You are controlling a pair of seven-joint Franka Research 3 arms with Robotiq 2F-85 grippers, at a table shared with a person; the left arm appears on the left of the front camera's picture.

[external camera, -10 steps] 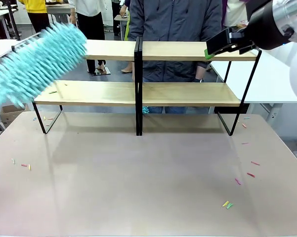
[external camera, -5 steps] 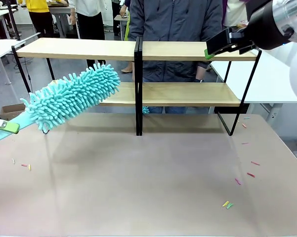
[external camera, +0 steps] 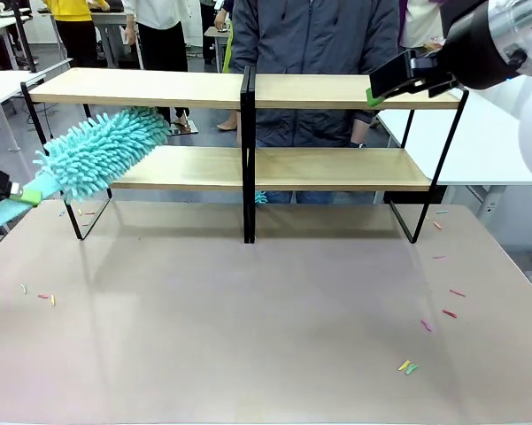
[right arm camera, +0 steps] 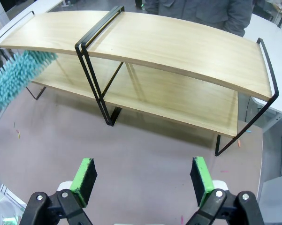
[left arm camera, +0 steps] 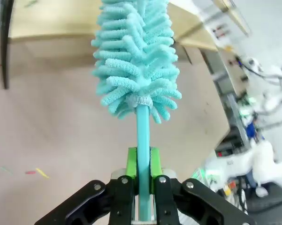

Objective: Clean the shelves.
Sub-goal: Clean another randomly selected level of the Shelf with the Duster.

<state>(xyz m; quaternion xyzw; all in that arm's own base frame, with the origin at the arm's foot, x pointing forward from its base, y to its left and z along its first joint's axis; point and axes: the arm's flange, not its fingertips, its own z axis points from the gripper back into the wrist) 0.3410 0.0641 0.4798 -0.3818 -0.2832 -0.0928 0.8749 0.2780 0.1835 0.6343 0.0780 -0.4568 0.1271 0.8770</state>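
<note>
Teal duster [external camera: 102, 152], pinched by the left tool [left arm camera: 141, 185] at the shelves [external camera: 248, 168]' left end, could snag the frame; right tool [right arm camera: 143, 180] wide.

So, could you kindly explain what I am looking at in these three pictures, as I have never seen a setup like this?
Two robot arms work at a table opposite a standing person. One picture comes from a fixed camera between the arms; the other two from cameras on each wrist. The left hand is shut on the handle of a turquoise fluffy duster, its head at the left end of the shelves, a two-tier wooden rack in a black frame. The right hand hangs open and empty above the rack's right end. Small coloured scraps lie scattered on the table.
</note>
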